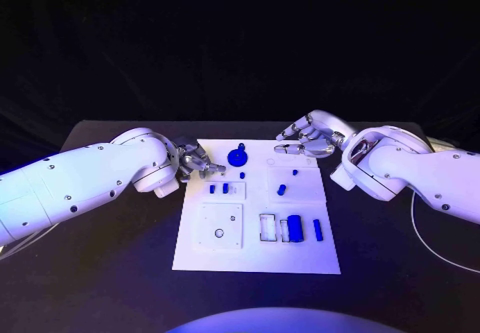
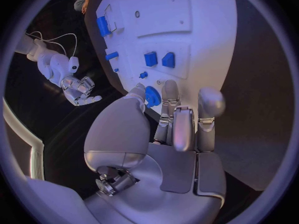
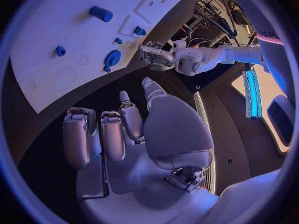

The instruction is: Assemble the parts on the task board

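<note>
The white task board (image 1: 255, 250) lies mid-table. On its far part sits a round blue part (image 1: 238, 157) (image 2: 152, 95) (image 3: 112, 58). Two small blue blocks (image 1: 219, 188) (image 2: 159, 59) stand left of centre, and two more small pieces (image 1: 282, 188) (image 1: 294, 172) lie to their right. A blue cylinder (image 1: 294, 224) (image 3: 100, 13) and a thin blue bar (image 1: 318, 229) lie near the front right. My left hand (image 1: 195, 164) (image 2: 174, 129) hovers at the board's far left edge, fingers apart and holding nothing. My right hand (image 1: 310, 139) (image 3: 124, 134) hangs over the far right corner, also holding nothing.
A square raised plate with a round hole (image 1: 220, 225) occupies the board's front left. A pale cable (image 1: 430, 239) trails over the black table (image 1: 120, 277) at the right. Both white forearms flank the board.
</note>
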`<state>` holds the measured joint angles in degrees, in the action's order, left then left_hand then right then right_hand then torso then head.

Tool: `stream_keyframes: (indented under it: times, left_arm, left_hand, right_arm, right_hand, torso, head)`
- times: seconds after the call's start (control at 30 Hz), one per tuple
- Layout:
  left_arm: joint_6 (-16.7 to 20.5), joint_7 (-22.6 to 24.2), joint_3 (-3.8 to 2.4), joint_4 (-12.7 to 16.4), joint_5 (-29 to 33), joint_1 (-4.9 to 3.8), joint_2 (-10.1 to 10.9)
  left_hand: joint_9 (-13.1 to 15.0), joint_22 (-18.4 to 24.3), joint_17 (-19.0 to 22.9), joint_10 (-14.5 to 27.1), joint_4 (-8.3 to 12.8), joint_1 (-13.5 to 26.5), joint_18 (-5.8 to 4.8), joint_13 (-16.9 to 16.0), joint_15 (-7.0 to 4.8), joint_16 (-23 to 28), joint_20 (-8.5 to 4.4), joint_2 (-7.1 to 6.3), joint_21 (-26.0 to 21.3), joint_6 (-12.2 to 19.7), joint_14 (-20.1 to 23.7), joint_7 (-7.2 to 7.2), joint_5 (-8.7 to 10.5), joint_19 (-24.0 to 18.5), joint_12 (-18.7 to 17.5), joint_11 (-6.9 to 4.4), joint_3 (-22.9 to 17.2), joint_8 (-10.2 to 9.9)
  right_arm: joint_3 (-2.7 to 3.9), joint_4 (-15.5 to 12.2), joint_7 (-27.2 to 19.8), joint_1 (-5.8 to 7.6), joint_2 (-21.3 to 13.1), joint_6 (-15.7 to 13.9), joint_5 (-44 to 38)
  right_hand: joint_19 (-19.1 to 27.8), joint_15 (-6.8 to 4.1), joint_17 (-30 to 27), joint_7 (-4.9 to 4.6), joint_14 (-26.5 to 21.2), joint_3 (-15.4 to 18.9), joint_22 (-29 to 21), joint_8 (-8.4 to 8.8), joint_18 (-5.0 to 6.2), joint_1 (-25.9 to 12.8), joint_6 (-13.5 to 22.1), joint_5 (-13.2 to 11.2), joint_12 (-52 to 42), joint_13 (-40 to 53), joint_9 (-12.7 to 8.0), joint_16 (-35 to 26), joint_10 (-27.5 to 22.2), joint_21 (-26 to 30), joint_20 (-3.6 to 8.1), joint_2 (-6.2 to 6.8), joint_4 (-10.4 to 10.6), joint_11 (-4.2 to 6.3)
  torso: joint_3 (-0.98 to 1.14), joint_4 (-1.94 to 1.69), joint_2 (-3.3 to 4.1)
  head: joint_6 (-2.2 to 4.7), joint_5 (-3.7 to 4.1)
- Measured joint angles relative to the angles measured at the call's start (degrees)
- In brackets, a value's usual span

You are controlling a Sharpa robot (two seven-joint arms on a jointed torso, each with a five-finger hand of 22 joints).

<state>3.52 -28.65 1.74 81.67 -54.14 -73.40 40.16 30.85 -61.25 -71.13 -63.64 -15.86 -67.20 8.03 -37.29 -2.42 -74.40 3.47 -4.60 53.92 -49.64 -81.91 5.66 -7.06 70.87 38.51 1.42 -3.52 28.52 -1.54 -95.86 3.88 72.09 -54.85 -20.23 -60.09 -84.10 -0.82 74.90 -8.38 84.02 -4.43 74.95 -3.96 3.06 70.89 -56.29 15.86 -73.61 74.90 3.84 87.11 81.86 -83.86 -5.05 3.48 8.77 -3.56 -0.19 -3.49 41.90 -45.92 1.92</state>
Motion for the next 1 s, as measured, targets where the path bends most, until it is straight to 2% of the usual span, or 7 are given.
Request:
stream_keyframes:
  times: [0.07,0.17,0.33,0.5,0.6,0.77,1.0]
  left_arm:
    - [1.5,2.9,0.05,0.1,0.9,0.03,0.1]
    - [4.0,8.6,0.24,0.3,1.2,0.15,0.0]
    - [7.8,17.4,0.82,0.3,-1.6,0.76,-1.1]
    - [10.4,23.6,1.07,-0.1,-7.6,1.42,-2.6]
    - [11.0,25.5,1.22,-0.8,-11.9,1.64,-3.9]
    - [10.7,26.1,1.45,-2.5,-18.8,2.03,-5.8]
    - [7.2,24.7,1.50,-3.9,-25.3,2.23,-7.5]
  left_hand:
    - [-1.1,7.7,8.4,2.9,0.3,-2.7,1.58,1.9,1.12,9.4,0.95,0.41,-10.5,1.6,4.6,1.21,0.00,-5.3,-2.3,1.29,0.2,-0.9]
    - [-3.6,13.2,22.9,9.0,3.3,-10.1,1.80,6.2,3.18,25.9,2.74,0.39,-18.4,4.7,13.8,3.17,0.00,-8.9,-7.8,3.35,-0.7,-3.2]
    - [-8.0,17.1,28.1,11.4,6.6,-18.1,1.80,12.8,3.74,32.0,3.71,0.34,-23.2,5.7,15.8,3.41,0.00,-9.2,-13.9,4.20,-3.4,-6.6]
    - [-13.7,18.5,30.1,9.3,8.1,-20.8,1.80,20.7,3.09,32.5,3.18,-1.22,-23.8,2.8,11.3,2.49,0.00,-4.6,-19.6,4.11,-5.6,-11.3]
    - [-15.9,17.6,21.1,8.3,8.1,-20.9,1.80,23.7,2.88,21.6,2.75,-1.40,-21.8,1.1,4.4,1.81,0.00,-0.5,-21.8,4.02,-6.0,-13.2]
    - [-18.8,3.3,3.7,5.7,7.8,-19.6,-0.03,27.9,2.33,2.4,2.19,-2.68,-3.3,-2.7,-1.9,1.89,0.00,9.0,-24.8,3.58,-6.6,-15.8]
    - [-20.4,-3.2,3.8,2.4,7.3,-19.1,-0.90,30.1,2.12,0.6,1.62,-3.19,4.7,-5.9,-2.1,1.99,0.00,11.7,-26.5,3.00,-7.1,-17.1]
  right_arm:
    - [0.00,0.0,0.0,0.00,0.0,0.0,0.0]
    - [0.00,0.0,0.0,0.00,0.0,0.0,0.0]
    - [0.00,0.1,0.0,0.00,0.0,0.0,0.0]
    - [0.00,0.2,0.0,0.00,0.1,0.0,0.0]
    - [0.00,0.2,0.0,0.00,0.2,0.0,0.0]
    - [0.00,0.3,0.0,0.00,0.3,0.1,0.0]
    - [0.00,0.3,-0.1,-0.01,0.4,0.1,0.0]
  right_hand:
    - [0.0,0.00,0.0,0.00,0.0,0.0,0.0,0.00,0.00,0.0,0.0,0.0,0.0,0.0,0.0,0.0,0.0,0.0,0.00,0.00,0.0,0.00]
    - [0.0,0.00,0.0,0.00,0.0,0.0,0.0,0.00,0.00,0.0,0.0,0.0,0.0,0.0,0.0,0.0,0.0,0.0,0.00,0.00,0.0,0.00]
    - [0.0,0.00,0.0,0.00,0.0,0.0,0.0,0.00,0.00,0.2,0.0,0.2,0.0,0.0,0.0,0.0,0.0,0.0,0.00,-0.22,0.0,0.00]
    - [0.0,0.00,0.0,0.00,0.0,0.2,0.0,0.00,0.00,0.2,0.0,0.2,0.0,0.0,0.0,0.0,0.0,0.0,0.00,-0.22,0.2,0.00]
    - [0.0,0.00,0.0,0.00,0.0,0.2,0.0,0.00,0.00,0.2,0.0,0.2,0.0,0.0,0.0,0.0,0.0,0.0,0.00,-0.22,0.2,0.00]
    - [0.0,0.00,0.0,0.00,0.0,0.2,0.0,0.00,0.00,0.2,0.0,0.3,0.0,0.0,0.0,0.0,0.0,0.0,0.00,-0.22,0.2,0.00]
    - [0.0,0.00,0.0,0.00,0.0,0.2,0.0,0.00,0.00,0.2,0.0,0.6,0.0,0.0,0.0,0.0,0.0,0.0,0.00,-0.22,0.2,0.00]
  torso:
    - [0.01,0.01,0.00]
    - [0.01,0.00,0.00]
    - [-0.01,0.00,0.01]
    - [-0.04,0.02,0.01]
    - [-0.04,0.03,0.02]
    - [-0.03,0.03,0.03]
    - [-0.01,0.07,0.04]
  head:
    - [0.03,0.09]
    - [0.12,0.25]
    - [0.32,0.29]
    - [0.58,0.33]
    - [0.68,0.38]
    - [0.82,0.44]
    - [0.87,0.48]
